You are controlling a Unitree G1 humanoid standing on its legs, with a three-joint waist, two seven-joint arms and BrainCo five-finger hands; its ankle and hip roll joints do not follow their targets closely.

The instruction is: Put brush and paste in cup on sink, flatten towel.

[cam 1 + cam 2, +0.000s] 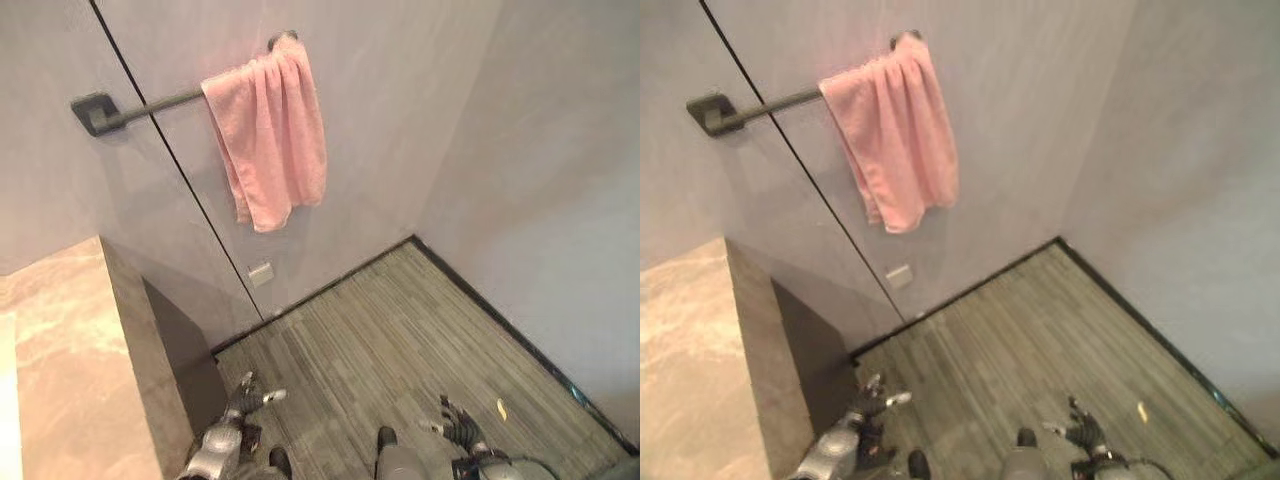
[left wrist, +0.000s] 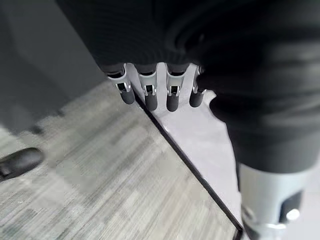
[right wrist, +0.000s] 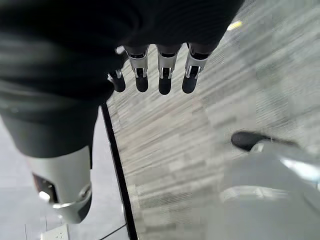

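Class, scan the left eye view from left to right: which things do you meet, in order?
Stone counter → towel bar's wall mount → left robot hand → pink towel → right robot hand → small yellow scrap on the floor.

Dark rail (image 1: 150,105) fixed on grey wall (image 1: 400,120), square mount at one end. Thin black seam (image 1: 175,165) runs slantwise down wall. Small white outlet plate (image 1: 260,273) low on wall. Grey striped plank floor (image 1: 400,340), black skirting along edge. Small yellow scrap (image 1: 501,409) on floor. Beige marble bench (image 1: 60,360) at side.
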